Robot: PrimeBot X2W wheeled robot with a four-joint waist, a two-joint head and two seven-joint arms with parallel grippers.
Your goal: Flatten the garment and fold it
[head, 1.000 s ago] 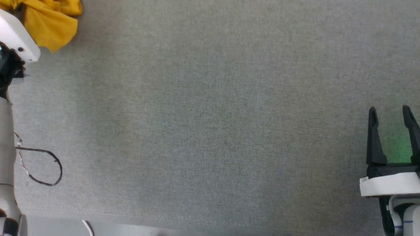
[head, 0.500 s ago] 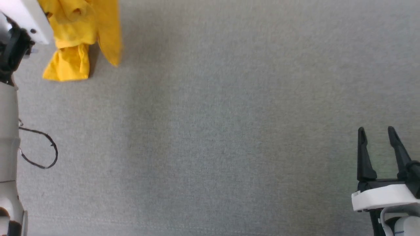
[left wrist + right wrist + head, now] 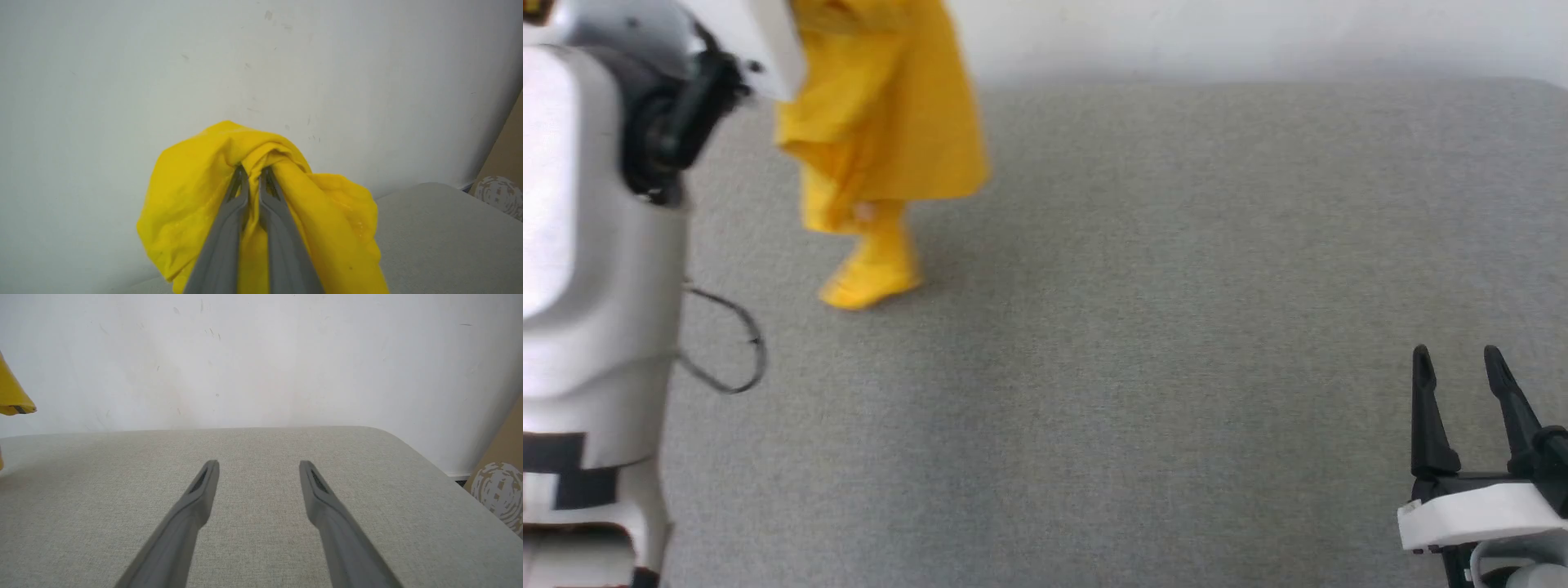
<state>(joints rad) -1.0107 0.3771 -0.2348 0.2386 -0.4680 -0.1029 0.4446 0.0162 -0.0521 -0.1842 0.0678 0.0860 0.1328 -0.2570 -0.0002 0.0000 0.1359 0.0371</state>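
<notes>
Head view: right gripper [image 3: 1458, 367] at near right, fingers apart, empty, over the grey fabric tabletop [image 3: 1135, 327]. Farther left, the bright yellow cotton T-shirt [image 3: 882, 139] hangs bunched, its lowest tip apparently touching the top. Left wrist view adds the grip: left gripper [image 3: 253, 173] clamped on a fold. Judged step: lifting to spread. Next, the left gripper needs to let the shirt go.
</notes>
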